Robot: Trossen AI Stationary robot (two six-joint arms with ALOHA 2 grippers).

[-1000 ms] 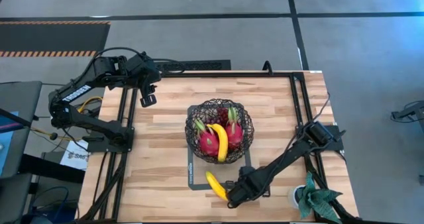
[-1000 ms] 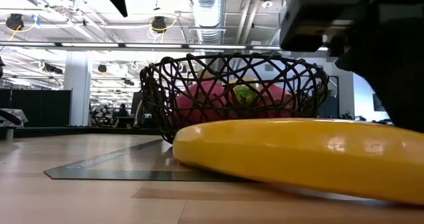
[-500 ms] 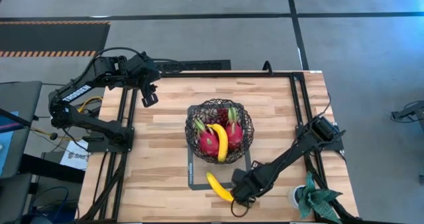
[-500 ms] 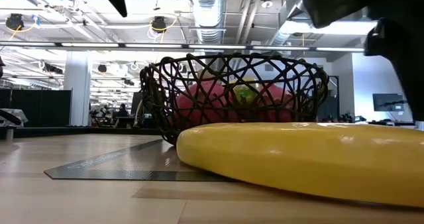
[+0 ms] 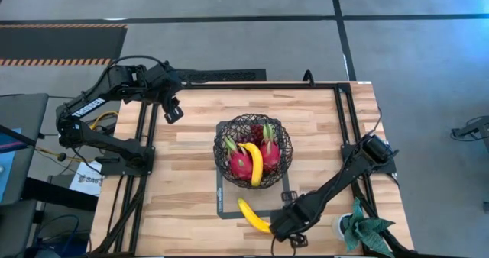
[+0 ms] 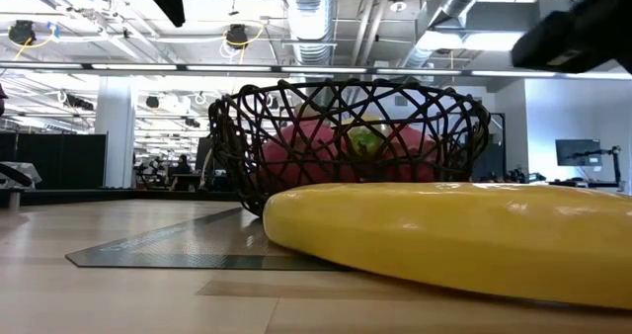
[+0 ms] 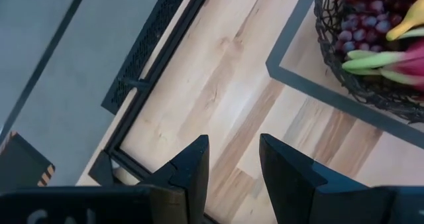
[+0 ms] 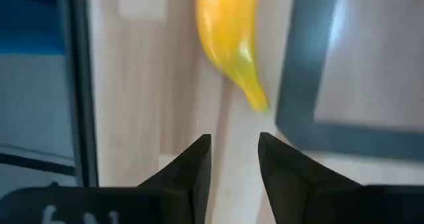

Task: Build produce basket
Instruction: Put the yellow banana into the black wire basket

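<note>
The dark wire basket (image 5: 253, 151) stands on the middle of the table. It holds two pink-red dragon fruits (image 5: 238, 160), one yellow banana (image 5: 254, 162) and dark red grapes (image 7: 361, 26). The second banana (image 5: 252, 214) lies flat on the wood, nearer than the basket, and fills the foreground in the low view (image 6: 444, 235). My right gripper (image 5: 281, 229) is open just off that banana's near-right end (image 8: 255, 101) and touches nothing. My left gripper (image 5: 174, 113) hangs open above the table's far left part, away from the basket (image 7: 371, 58).
A thin dark-grey rectangular outline (image 5: 221, 203) is marked on the wood under the basket. A green leafy potted plant (image 5: 367, 231) stands at the near right corner, close to my right arm. Black frame rails (image 5: 345, 128) run along the table's sides.
My right gripper has drawn back from the lying banana's end, toward the table's near right, and risen out of the low view's foreground. The banana shifted slightly on the wood, then stayed put. The left arm has barely moved.
</note>
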